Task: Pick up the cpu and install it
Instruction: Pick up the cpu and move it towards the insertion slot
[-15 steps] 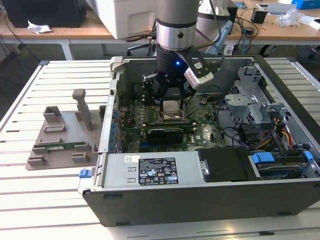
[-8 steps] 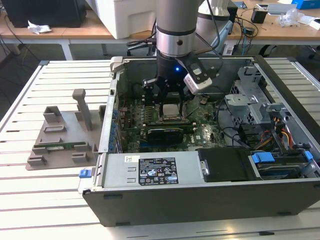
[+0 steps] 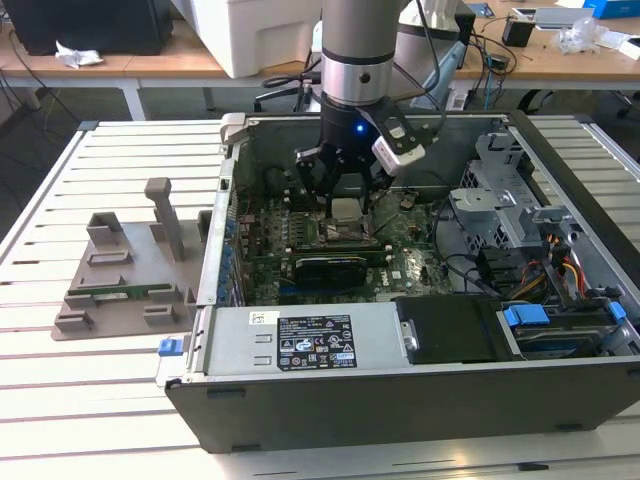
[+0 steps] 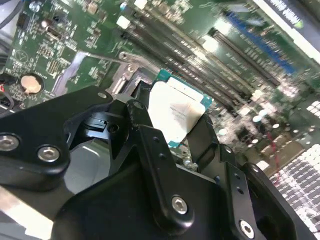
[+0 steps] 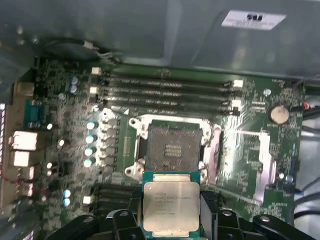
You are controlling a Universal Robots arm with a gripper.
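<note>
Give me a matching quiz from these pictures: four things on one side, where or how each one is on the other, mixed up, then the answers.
1 cpu
2 cpu socket
3 coin cell
4 gray fixture

A outside the case, on the table
B round, silvery
C clamped in the gripper
D empty, on the motherboard

Pairs: 1-C, 2-D, 3-B, 4-A
</note>
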